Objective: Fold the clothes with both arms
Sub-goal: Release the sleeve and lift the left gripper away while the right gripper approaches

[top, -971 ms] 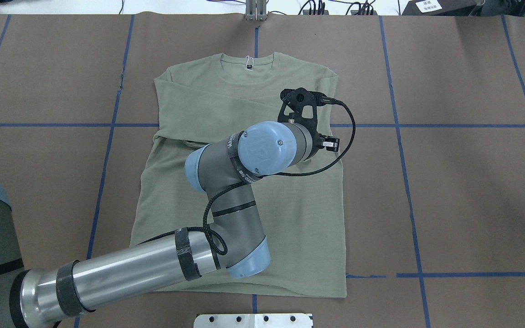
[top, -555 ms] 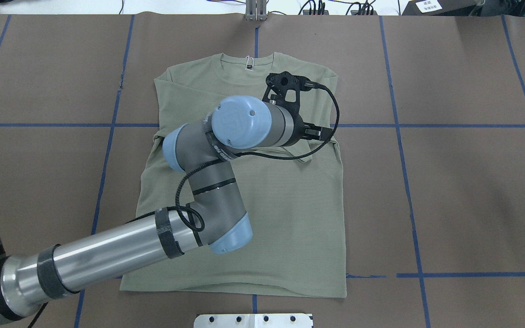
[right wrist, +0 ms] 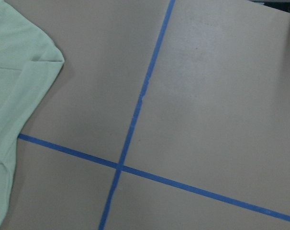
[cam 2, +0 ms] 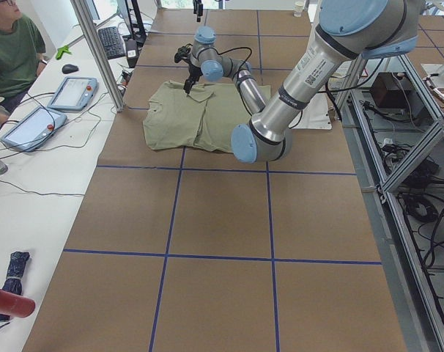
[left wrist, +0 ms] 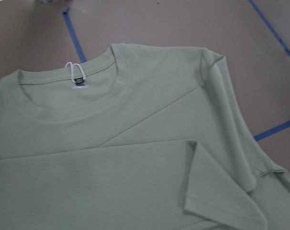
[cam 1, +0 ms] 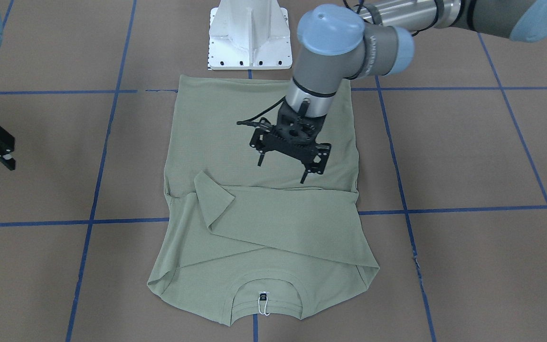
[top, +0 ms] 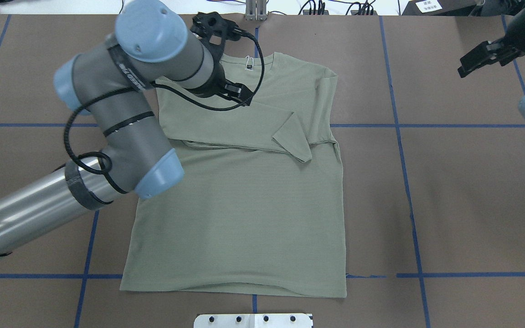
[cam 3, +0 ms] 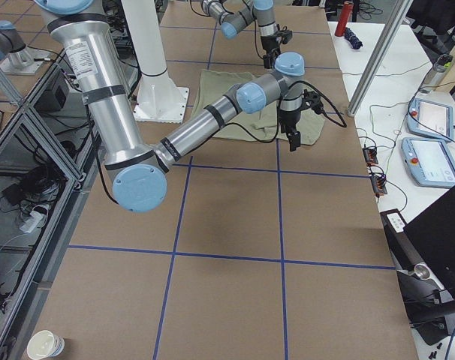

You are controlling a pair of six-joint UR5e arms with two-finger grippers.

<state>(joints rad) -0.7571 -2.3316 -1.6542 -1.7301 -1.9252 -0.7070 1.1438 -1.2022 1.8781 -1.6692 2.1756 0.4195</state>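
Two arms in shot now: left fingers (cam 1: 306, 175) pulled back leftward, open and empty. Shirt (top: 244, 214) sits flat mid-table (top: 449, 191), sleeve now folded across the chest. Right fingers (top: 476, 58) just appeared far right, can't tell their state.

no legible text, labels or numbers

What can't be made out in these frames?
- Right gripper: cut by the front-facing view's left edge, side-on overhead; jaws unreadable.
- Shirt: shoulder on the robot's left hidden overhead by the left arm.
- Left gripper: fingertips hidden overhead under its wrist; front-facing shows them apart.
- Neck tag: print too small in the left wrist view.
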